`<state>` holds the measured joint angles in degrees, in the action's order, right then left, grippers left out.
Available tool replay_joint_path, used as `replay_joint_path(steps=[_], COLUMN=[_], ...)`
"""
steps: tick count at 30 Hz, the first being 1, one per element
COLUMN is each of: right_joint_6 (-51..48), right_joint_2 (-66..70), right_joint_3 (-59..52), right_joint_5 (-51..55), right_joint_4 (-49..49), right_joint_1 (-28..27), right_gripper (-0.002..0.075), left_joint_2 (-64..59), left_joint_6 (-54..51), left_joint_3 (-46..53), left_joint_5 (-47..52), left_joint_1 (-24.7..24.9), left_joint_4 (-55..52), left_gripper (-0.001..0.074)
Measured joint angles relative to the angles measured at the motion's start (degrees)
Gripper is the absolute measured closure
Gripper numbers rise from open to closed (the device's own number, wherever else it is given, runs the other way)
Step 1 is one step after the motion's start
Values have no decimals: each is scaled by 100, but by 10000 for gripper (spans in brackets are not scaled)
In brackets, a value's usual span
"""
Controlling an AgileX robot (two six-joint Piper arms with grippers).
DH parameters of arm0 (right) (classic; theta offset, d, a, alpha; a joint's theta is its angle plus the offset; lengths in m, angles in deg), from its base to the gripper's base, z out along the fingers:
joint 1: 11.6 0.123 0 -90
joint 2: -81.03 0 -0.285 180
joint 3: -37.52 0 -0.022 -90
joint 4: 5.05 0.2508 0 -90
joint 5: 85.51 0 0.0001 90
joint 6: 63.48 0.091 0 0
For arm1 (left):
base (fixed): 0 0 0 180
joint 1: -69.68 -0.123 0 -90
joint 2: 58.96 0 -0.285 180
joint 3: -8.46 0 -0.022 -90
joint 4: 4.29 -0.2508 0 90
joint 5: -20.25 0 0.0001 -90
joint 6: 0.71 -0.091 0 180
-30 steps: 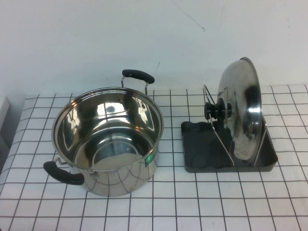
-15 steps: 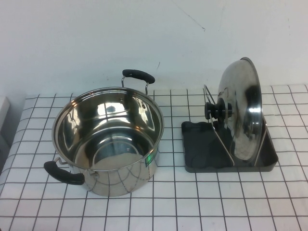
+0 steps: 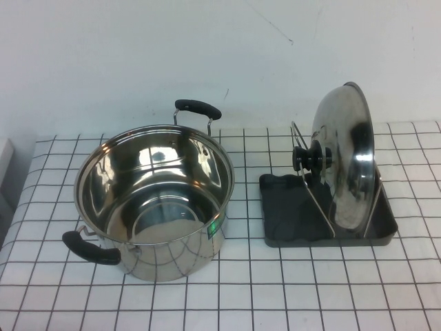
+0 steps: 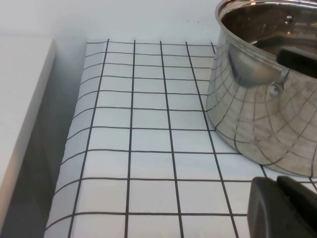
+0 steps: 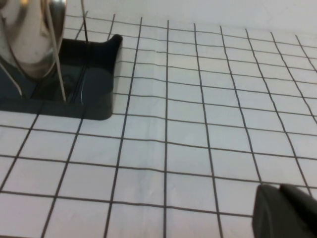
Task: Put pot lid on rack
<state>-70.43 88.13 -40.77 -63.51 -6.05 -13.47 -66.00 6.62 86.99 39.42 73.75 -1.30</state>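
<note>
The pot lid (image 3: 344, 158) is a shiny steel dome with a black knob (image 3: 311, 158). It stands on edge between the wire loops of the rack (image 3: 282, 207), a dark grey tray at the right of the table. The right wrist view shows the rack's corner (image 5: 94, 74) and the lid's edge (image 5: 25, 34). My left gripper (image 4: 276, 186) is shut and empty, low over the cloth beside the pot. My right gripper (image 5: 280, 191) is shut and empty, over the cloth apart from the rack. Neither gripper shows in the high view.
A deep steel pot (image 3: 155, 196) with two black handles stands open at the left; it also shows in the left wrist view (image 4: 262, 109). A white checked cloth (image 3: 275, 289) covers the table. A white wall stands behind.
</note>
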Motion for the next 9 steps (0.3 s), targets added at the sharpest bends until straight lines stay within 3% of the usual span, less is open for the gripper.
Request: replay_joint_path(steps=[9], right_joint_6=[9], right_joint_2=[0], right_joint_3=[0], right_joint_5=[0], right_joint_4=[0], right_joint_1=[-247], right_gripper=[728], left_joint_2=[0], left_joint_6=[0], left_joint_3=[0], left_joint_5=[0], left_joint_1=[0], left_joint_4=[0], left_gripper=[737])
